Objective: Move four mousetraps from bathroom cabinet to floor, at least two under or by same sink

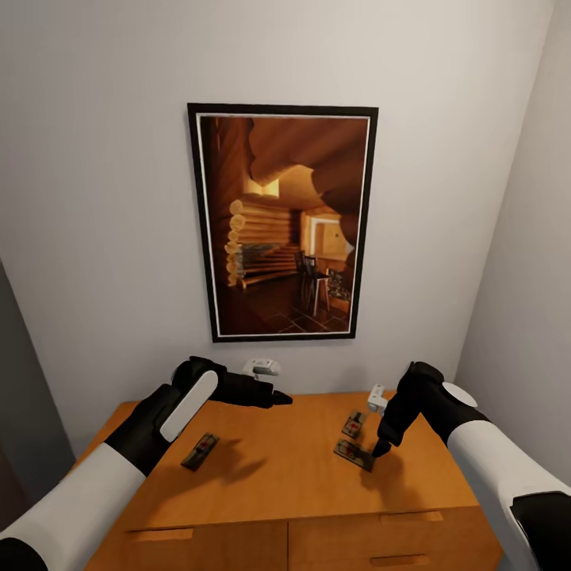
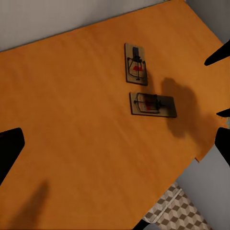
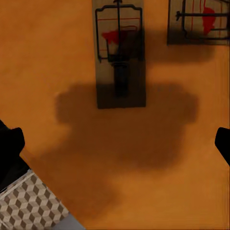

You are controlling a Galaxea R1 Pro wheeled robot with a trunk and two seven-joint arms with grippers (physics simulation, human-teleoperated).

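Facing a grey wall hung with a framed picture [image 1: 283, 224] of a log-cabin interior, above the orange-brown cabinet [image 1: 277, 484]. Three mousetraps visible on the cabinet top. One mousetrap [image 1: 200, 450] lying toward the left side, just below the left forearm. Two more on the right: the nearer mousetrap [image 1: 354, 455] directly under the right gripper [image 1: 381, 449], the farther mousetrap [image 1: 354, 423] just behind it, close but apart.

Right gripper pointing down, fingertips just above or perhaps touching the nearer trap; hard to tell from the head view. From the right wrist view, fingers [image 3: 10, 153] spread wide at either edge, nothing between them, both traps on bare wood ahead.

Left gripper [image 1: 279, 399] reaching forward over the back of the cabinet top. From the left wrist view, fingers [image 2: 9, 149] likewise well apart, holding nothing.

Cube-patterned bathroom floor [image 2: 179, 215] glimpsed beyond the cabinet edge.
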